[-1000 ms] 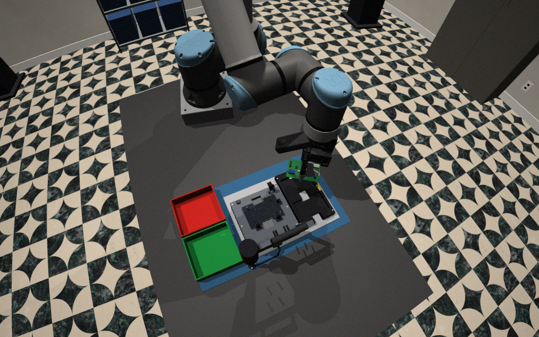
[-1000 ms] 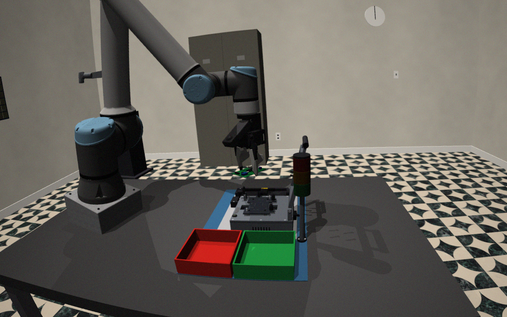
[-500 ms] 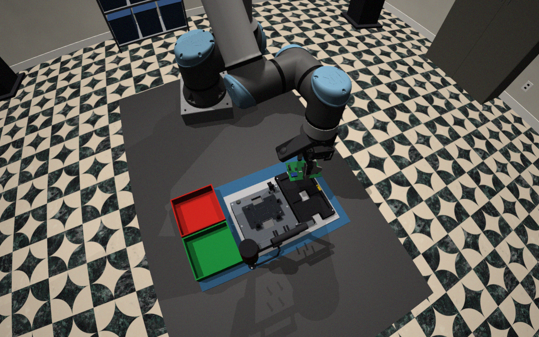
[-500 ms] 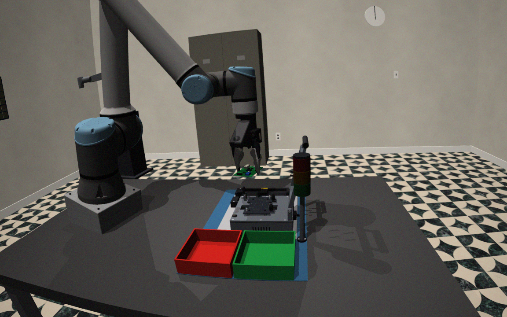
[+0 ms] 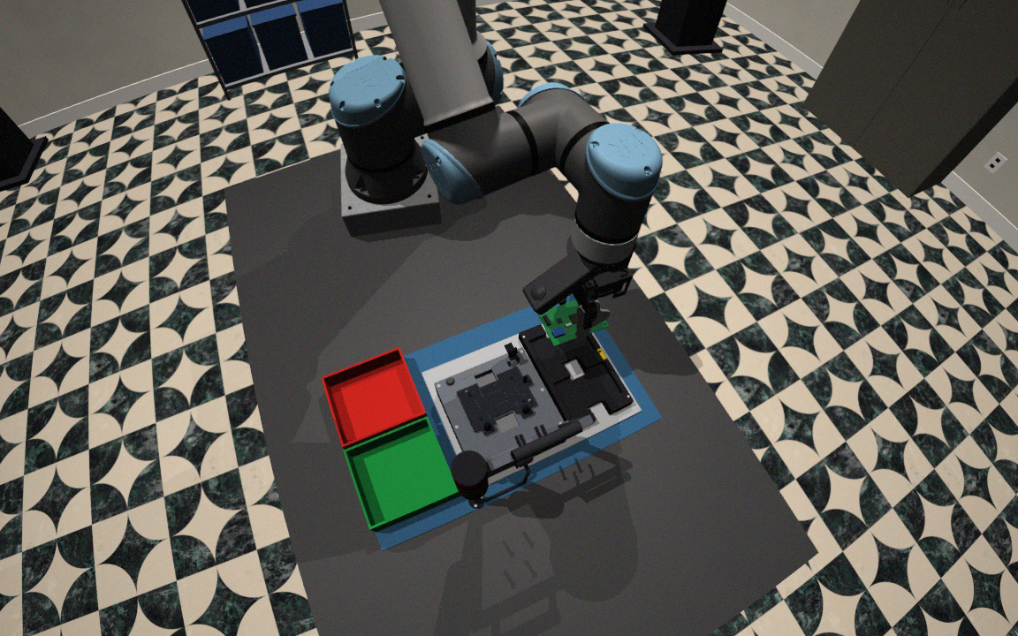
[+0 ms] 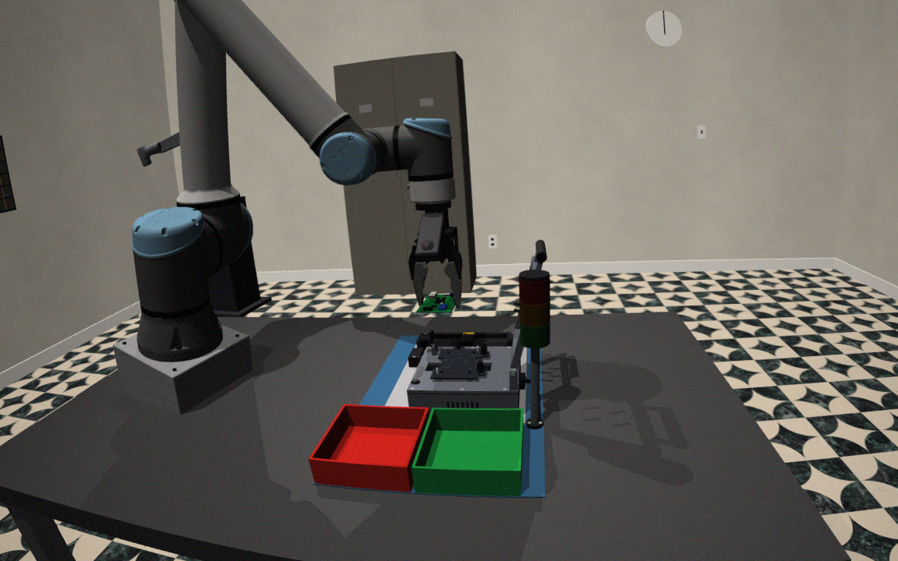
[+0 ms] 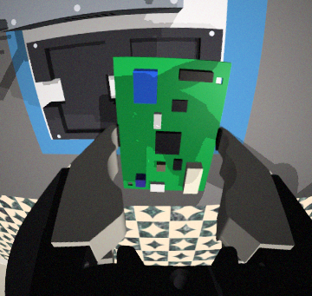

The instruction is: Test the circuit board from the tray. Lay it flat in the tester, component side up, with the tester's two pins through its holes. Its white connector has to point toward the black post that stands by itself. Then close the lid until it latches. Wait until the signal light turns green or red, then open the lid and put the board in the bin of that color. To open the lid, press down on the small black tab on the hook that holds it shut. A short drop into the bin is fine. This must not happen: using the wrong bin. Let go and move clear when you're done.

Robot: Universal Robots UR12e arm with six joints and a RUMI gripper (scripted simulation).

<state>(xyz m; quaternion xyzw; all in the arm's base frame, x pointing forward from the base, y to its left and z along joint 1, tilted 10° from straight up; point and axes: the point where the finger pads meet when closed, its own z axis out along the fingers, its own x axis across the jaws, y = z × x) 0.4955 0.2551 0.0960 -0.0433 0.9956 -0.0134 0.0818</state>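
Note:
My gripper (image 5: 578, 318) (image 6: 439, 305) (image 7: 167, 127) is shut on the green circuit board (image 5: 557, 329) (image 6: 429, 305) (image 7: 143, 135) by its long edges. The board hangs component side up above one end of the black tray (image 5: 542, 357) (image 7: 82, 70). Its large white connector (image 7: 193, 179) is at the end nearest the wrist camera. The grey tester (image 5: 449, 405) (image 6: 466, 386) holds a dark nest plate with small black posts; its pins are too small to make out. The lid stands open, its handle (image 5: 548, 441) (image 6: 540, 250) raised. The signal light (image 5: 469, 472) (image 6: 535, 307) looks unlit.
The red bin (image 5: 374, 401) (image 6: 372, 447) and green bin (image 5: 404, 474) (image 6: 473, 449) stand side by side beyond the tester from the tray. The signal light's pole rises beside the green bin. A black hook (image 5: 511, 352) stands at the tester's edge opposite the lid.

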